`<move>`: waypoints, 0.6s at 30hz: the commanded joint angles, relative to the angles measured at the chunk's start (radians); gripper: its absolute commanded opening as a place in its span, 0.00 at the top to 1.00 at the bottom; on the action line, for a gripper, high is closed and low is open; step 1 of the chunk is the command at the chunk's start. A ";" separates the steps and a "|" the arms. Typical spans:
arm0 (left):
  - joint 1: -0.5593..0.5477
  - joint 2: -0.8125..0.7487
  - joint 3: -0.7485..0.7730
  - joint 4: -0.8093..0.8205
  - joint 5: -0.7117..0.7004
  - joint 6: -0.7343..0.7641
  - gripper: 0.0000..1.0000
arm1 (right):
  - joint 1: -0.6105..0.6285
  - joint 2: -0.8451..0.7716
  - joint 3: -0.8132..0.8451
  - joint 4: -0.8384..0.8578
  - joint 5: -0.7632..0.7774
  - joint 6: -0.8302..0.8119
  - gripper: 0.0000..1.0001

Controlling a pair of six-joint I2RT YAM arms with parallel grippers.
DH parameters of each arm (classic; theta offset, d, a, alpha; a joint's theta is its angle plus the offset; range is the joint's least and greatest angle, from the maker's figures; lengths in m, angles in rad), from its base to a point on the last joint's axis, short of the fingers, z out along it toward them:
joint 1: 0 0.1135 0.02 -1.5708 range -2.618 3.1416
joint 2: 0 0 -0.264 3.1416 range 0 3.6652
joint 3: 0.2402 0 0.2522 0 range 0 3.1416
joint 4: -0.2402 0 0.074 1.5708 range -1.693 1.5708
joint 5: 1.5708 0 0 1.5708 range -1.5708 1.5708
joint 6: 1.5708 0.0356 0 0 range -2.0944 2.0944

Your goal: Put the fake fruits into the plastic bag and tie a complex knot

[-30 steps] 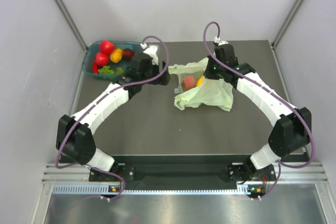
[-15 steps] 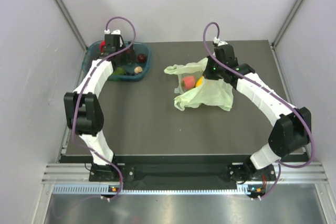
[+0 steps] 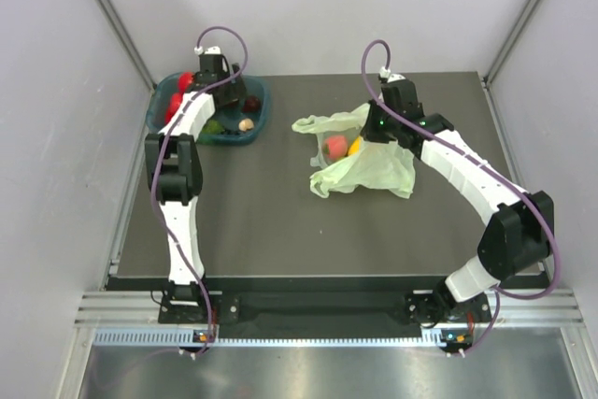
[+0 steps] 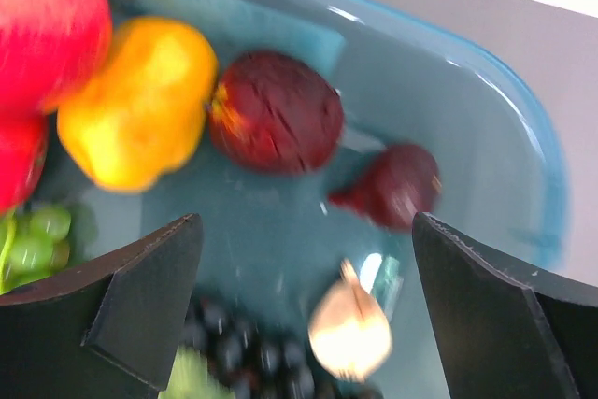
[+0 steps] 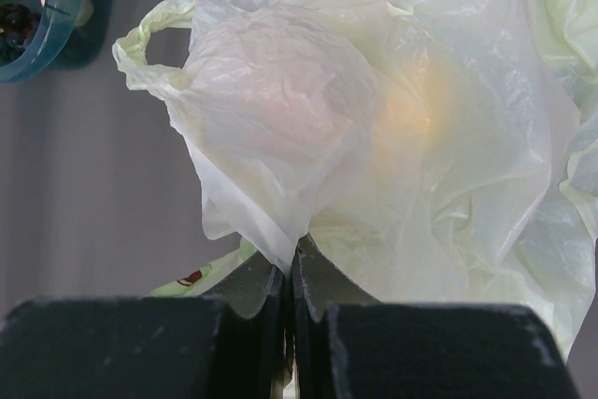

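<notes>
1. Jaws of the left gripper (image 4: pixel 306 231) are standing wide apart with nothing between them, and it is hovering over the teal basket (image 4: pixel 495 109).
2. Below it, fake fruits (image 4: pixel 257 128) are lying in that basket. Taken from the gap between the jaws, a dark red one (image 4: pixel 285 100) is sitting at 12 o'clock and a smaller dark purple one (image 4: pixel 392 186) at 2 o'clock. A yellow-orange one (image 4: pixel 140 114) at 10 o'clock is touching the dark red one, and a red one (image 4: pixel 47 35) is lying beyond it.
3. A pale garlic-like piece (image 4: pixel 350 329) is lying at 5 o'clock beside dark grapes (image 4: pixel 234 357), and green grapes (image 4: pixel 28 245) are showing at 9 o'clock.
4. The right gripper (image 5: pixel 290 268) is pinching a fold of the plastic bag (image 5: pixel 486 156), its jaws pressed together on the film.
5. Through that film a pink fruit (image 5: pixel 271 91) and an orange fruit (image 5: pixel 420 100) are glowing faintly, and a loop handle (image 5: pixel 149 39) is lying at the bag's 10 o'clock.
6. From above, the basket is sitting at 10 o'clock on the dark table (image 3: pixel 262 221). The bag is lying toward 1 o'clock, well apart from it, with its mouth gaping toward 9 o'clock and the two fruits resting just inside.
</notes>
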 commanded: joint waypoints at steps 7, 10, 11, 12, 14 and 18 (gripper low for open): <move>0.031 0.232 0.270 0.039 0.022 0.055 0.04 | -0.015 -0.007 0.070 0.018 -0.007 -0.023 1.00; 0.035 0.269 0.290 0.052 0.048 0.057 0.10 | -0.015 -0.005 0.071 0.019 -0.004 -0.025 1.00; 0.039 0.273 0.289 0.059 0.061 0.054 0.13 | -0.015 -0.007 0.071 0.019 -0.002 -0.023 1.00; 0.040 0.275 0.289 0.067 0.070 0.049 0.17 | -0.013 -0.005 0.071 0.019 -0.005 -0.026 1.00; 0.040 0.264 0.256 0.105 0.087 0.054 0.37 | -0.013 -0.005 0.070 0.019 -0.002 -0.026 1.00; 0.043 0.143 0.117 0.223 0.122 0.055 0.43 | -0.013 -0.009 0.065 0.021 -0.002 -0.025 1.00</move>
